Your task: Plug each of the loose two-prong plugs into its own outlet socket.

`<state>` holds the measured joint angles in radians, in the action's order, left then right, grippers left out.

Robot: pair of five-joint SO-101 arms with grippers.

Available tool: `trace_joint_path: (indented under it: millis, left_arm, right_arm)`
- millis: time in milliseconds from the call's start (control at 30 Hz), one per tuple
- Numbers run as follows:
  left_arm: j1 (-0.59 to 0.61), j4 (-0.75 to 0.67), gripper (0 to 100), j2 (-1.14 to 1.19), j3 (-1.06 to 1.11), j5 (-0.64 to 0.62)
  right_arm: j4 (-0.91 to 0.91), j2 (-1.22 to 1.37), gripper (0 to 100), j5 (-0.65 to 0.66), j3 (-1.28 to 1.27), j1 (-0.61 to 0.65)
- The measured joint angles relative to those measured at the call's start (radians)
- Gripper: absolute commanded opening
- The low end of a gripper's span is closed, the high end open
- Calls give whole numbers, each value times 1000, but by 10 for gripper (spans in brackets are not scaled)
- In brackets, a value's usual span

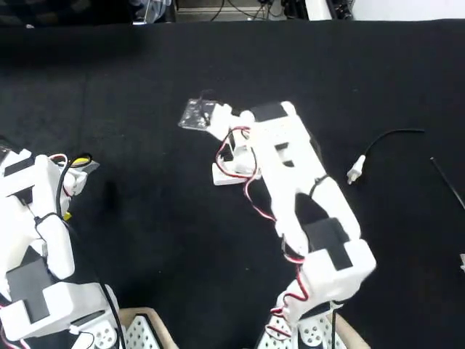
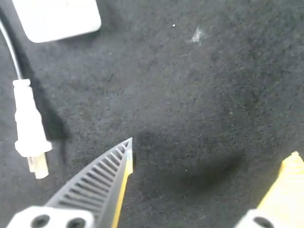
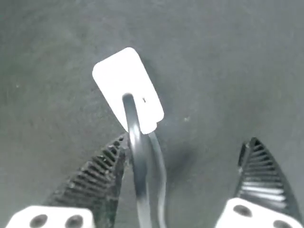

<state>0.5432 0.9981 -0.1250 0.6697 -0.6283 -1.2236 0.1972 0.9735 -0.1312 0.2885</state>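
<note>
My right gripper (image 3: 187, 142) hangs wide open over the middle of the bench (image 1: 145, 240), nearer its far edge. Its jaws frame a dark cord (image 3: 135, 142) that runs into a white socket block (image 3: 118, 78), so I judge that plug seated and nothing there needs holding. My left gripper (image 2: 211, 159), also spread wide, sits by the left edge just beside a loose white plug (image 2: 27, 126) lying flat, handy for a grasp. A second plug (image 1: 355, 171) waits toward the right edge.
</note>
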Motion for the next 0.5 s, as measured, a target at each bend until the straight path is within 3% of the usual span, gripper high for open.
trace_joint_path:
  millis: [267, 500]
  left_arm:
    - [-5, -3, 446, 0, 0, 0]
    - [-37, -3, 446, 0, 0, 5]
  right_arm:
    - [-106, 167, 358, 242, 94, 81]
    - [-132, 362, 356, 313, 281, 94]
